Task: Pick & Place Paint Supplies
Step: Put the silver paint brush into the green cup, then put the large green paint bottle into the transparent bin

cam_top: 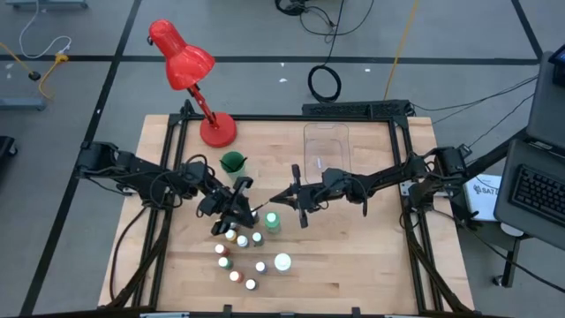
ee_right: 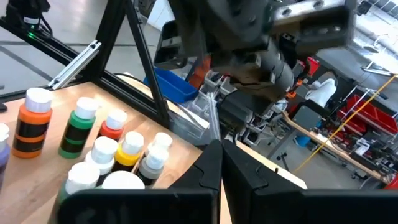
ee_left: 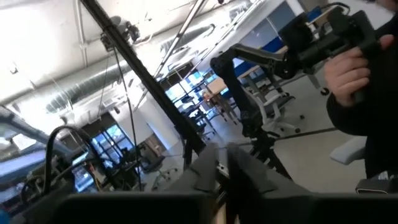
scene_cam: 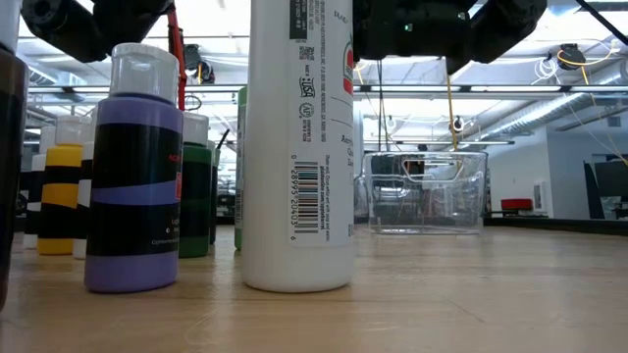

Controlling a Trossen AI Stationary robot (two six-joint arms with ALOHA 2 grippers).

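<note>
A thin paintbrush [cam_top: 270, 203] hangs above the table between my two grippers. My right gripper [cam_top: 290, 196] is shut on one end; my left gripper [cam_top: 240, 201] is shut at the other end. Both are above the table's middle. Below them, several tiny white-capped paint bottles [cam_top: 238, 252] stand upright on the wood, with a larger green bottle [cam_top: 272, 221] and a larger white bottle [cam_top: 282, 261]. In the low view the white bottle [scene_cam: 299, 147] and a purple one [scene_cam: 132, 167] fill the foreground. The right wrist view shows the small bottles [ee_right: 93, 143] beside the shut fingers [ee_right: 208, 165]. My left gripper is shut on the paintbrush's end [cam_top: 256, 208] nearest the table's left, coming roughly level from the left. Its own fingers [ee_left: 205, 174] hide the contact. My right gripper pinches the brush's other end [cam_top: 284, 196] between its two fingers, level from the table's right, fingers along the brush. The brush is clear of the table and bottles.
A green cup [cam_top: 232, 162] and a red desk lamp [cam_top: 190, 71] stand at the far left. A clear plastic bin [cam_top: 326, 146] sits at the far middle. A dark frame [cam_top: 150, 221] rims the table. A person's hand [ee_left: 345, 62] shows beyond the table.
</note>
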